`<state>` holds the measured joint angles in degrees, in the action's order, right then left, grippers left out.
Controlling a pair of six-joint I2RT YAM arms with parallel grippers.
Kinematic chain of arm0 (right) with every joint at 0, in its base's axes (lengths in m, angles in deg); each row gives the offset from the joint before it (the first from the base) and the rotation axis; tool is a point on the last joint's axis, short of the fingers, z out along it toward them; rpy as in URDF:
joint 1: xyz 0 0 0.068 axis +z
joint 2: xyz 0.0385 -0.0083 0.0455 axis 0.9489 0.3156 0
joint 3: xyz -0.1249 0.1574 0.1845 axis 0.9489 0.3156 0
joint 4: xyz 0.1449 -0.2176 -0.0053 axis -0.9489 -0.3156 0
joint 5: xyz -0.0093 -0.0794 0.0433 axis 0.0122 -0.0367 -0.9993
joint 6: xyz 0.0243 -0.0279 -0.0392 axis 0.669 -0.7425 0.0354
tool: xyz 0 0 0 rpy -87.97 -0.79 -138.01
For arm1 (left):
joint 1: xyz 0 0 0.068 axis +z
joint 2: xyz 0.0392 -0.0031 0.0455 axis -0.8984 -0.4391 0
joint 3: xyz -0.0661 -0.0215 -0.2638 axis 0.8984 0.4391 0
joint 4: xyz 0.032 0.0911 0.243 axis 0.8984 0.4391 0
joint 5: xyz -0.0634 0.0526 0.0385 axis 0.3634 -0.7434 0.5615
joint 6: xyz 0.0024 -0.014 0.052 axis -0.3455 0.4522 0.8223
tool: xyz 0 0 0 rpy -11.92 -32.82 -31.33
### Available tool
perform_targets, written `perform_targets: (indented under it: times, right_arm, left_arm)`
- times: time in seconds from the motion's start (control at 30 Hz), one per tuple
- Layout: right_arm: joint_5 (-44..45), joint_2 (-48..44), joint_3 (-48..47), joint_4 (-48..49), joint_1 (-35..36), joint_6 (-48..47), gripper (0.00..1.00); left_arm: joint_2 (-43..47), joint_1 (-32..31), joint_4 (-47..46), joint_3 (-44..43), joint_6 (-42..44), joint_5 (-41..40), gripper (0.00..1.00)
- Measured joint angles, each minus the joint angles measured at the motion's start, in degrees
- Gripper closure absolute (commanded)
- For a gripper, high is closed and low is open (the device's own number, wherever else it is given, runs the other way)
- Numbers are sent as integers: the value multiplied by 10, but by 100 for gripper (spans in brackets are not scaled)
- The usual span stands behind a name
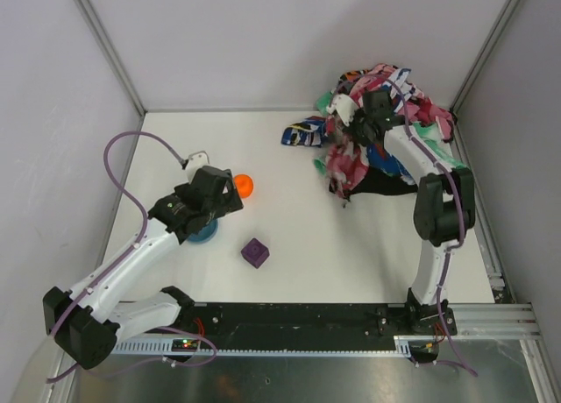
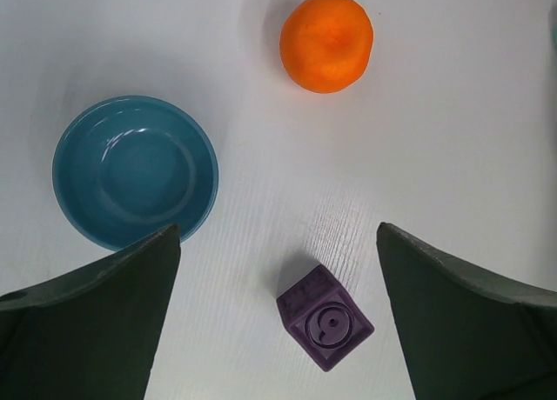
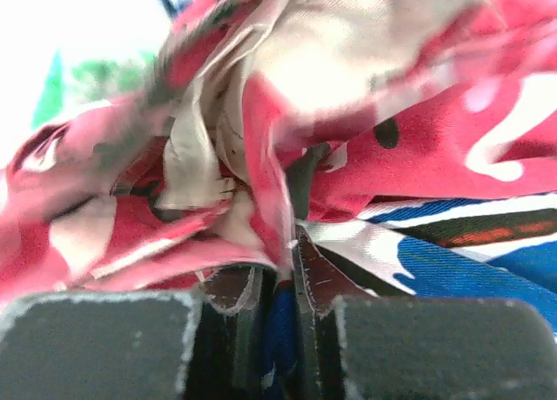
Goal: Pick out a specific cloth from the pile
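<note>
The pile (image 1: 394, 96) of patterned fabrics lies at the table's far right corner. The black cloth (image 1: 386, 184) shows at the pile's near edge, under the other fabrics. My right gripper (image 1: 344, 138) is at the pile's left side, shut on a fold of pink-white-black patterned cloth (image 1: 346, 168) that hangs from it. In the right wrist view the gripper (image 3: 283, 278) pinches pink cloth (image 3: 261, 130), with blue fabric (image 3: 487, 261) beside it. The black cloth is hidden there. My left gripper (image 1: 221, 196) is open and empty above the table; its jaws stand wide apart in the left wrist view (image 2: 278, 270).
A teal bowl (image 1: 203, 233) (image 2: 135, 170), an orange (image 1: 243, 186) (image 2: 326, 42) and a purple cube (image 1: 255, 252) (image 2: 325, 317) lie on the left half of the table. A blue-white cloth (image 1: 302, 133) spreads left of the pile. Walls close the back and sides.
</note>
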<state>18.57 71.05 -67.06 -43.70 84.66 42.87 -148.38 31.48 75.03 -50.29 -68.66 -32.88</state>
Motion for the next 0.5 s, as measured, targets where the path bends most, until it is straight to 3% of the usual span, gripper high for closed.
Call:
perform_targets:
  times: [0.27, 0.5]
  right_arm:
    - [-13, -118, -35, 104, 48, 99, 100]
    - [32, 13, -221, 112, -11, 209, 100]
  left_arm:
    - [-18, 0, -18, -5, 2, 1, 0]
    - [-74, 0, -51, -26, 24, 36, 0]
